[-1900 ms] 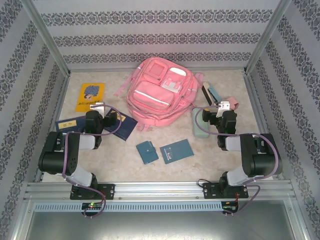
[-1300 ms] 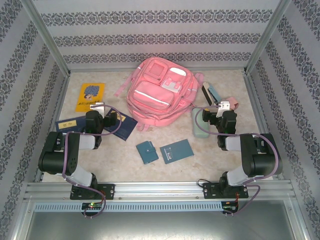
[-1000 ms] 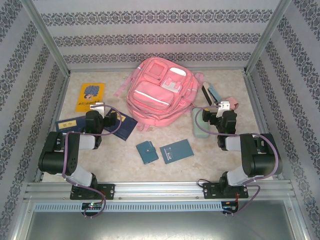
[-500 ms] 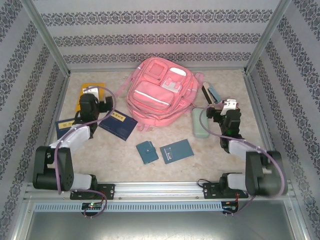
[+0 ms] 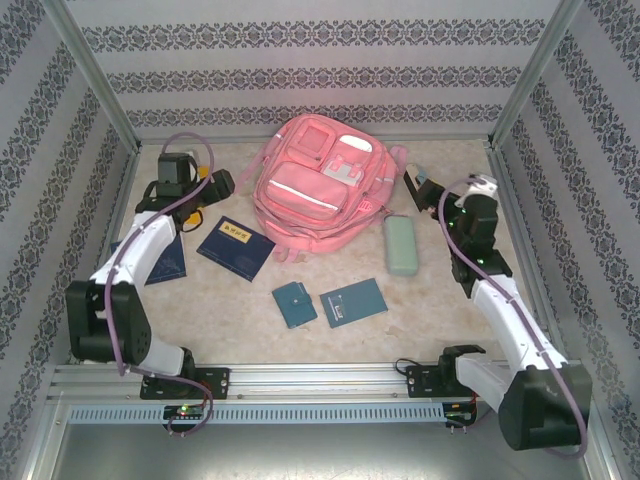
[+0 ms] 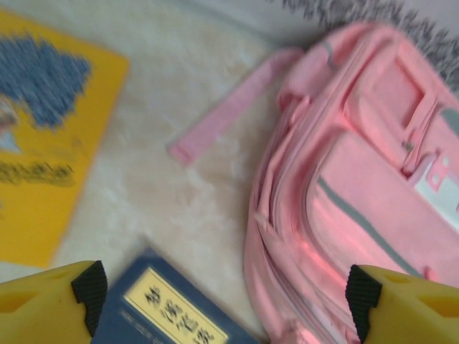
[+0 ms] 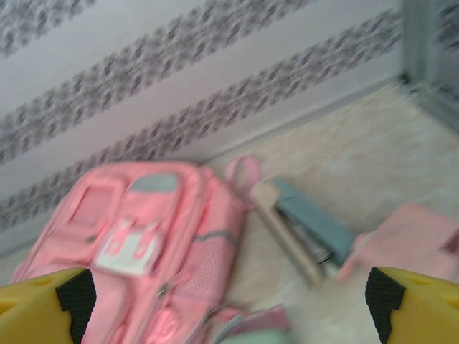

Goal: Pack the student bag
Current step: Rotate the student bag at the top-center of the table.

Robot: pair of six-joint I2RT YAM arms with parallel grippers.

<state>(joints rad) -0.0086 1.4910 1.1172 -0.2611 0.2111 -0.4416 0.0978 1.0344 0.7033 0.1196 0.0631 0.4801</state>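
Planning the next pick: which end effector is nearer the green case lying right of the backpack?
Right. The right end effector hovers just behind the green case, toward the back wall; the left end effector is on the opposite side of the backpack.

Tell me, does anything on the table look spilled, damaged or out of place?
Nothing looks spilled or damaged. The backpack lies flat, its strap trailing loose across the table, and the navy book beside it sits crooked.
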